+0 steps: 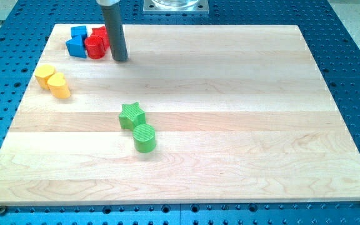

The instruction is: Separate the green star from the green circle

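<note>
A green star (131, 115) lies left of the board's middle. A green circle (145, 138) sits just below and to its right, touching it or nearly so. My tip (120, 60) is at the view's upper left, well above the green star and right beside the red blocks. The dark rod rises from it out of the top of the view.
Two red blocks (96, 44) and two blue blocks (77, 41) cluster at the top left, just left of my tip. Two yellow blocks (52, 80) sit near the left edge. The wooden board (242, 112) rests on a blue perforated table.
</note>
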Robot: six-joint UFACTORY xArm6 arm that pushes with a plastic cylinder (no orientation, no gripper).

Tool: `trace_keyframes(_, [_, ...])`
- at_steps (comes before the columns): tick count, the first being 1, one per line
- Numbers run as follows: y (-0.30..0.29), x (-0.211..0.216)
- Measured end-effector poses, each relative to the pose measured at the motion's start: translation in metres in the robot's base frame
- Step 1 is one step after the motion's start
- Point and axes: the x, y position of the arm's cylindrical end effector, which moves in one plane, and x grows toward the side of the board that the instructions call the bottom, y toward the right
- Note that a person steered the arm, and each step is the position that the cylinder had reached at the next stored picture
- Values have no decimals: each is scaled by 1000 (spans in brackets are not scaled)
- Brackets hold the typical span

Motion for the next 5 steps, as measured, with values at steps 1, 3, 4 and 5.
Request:
trace_keyframes(1, [-34,-1])
trace_keyframes(3, [46,54])
trace_keyframes(4, [40,59])
trace_keyframes(5, [40,59])
